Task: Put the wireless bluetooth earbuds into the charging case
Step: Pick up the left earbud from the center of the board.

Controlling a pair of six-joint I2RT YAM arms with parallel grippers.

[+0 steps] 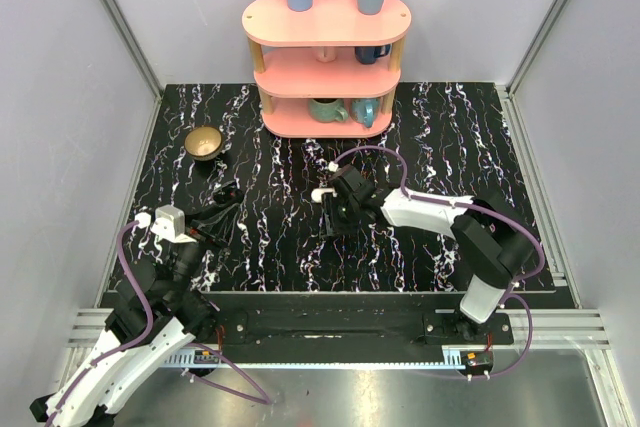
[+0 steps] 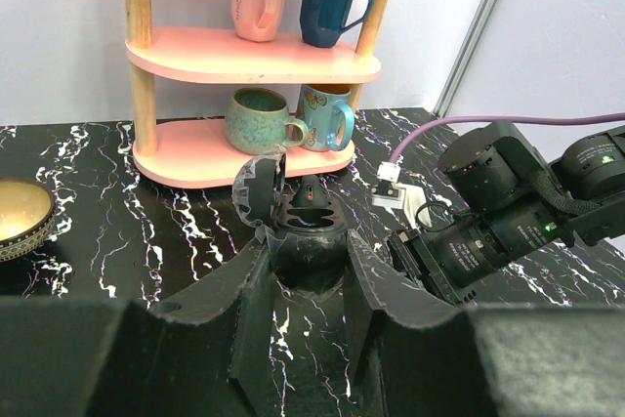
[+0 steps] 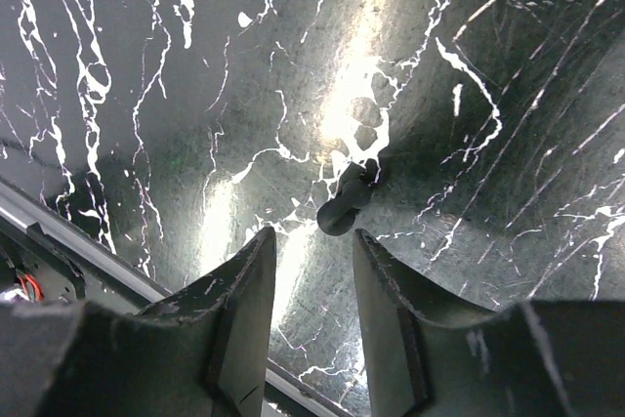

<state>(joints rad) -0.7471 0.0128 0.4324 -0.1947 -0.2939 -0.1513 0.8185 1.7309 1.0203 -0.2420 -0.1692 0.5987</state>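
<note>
The charging case [image 2: 308, 231] is black and round here, not white. Its lid stands open to the left. A black earbud with a red dot [image 2: 311, 197] sits in it. My left gripper [image 2: 308, 253] holds the case's base between its fingers above the table; in the top view it [image 1: 222, 210] is at the left. A second black earbud [image 3: 344, 204] lies on the marble just beyond the tips of my right gripper [image 3: 312, 236], which is open, points down and touches nothing. In the top view the right gripper [image 1: 328, 215] is at the table's middle.
A pink three-tier shelf [image 1: 325, 67] with mugs and two blue cups stands at the back. A brown bowl [image 1: 203, 142] sits at the back left. The right arm's wrist [image 2: 508, 212] is close to the right of the case. The table's front rail [image 3: 59, 231] is some way from the right gripper.
</note>
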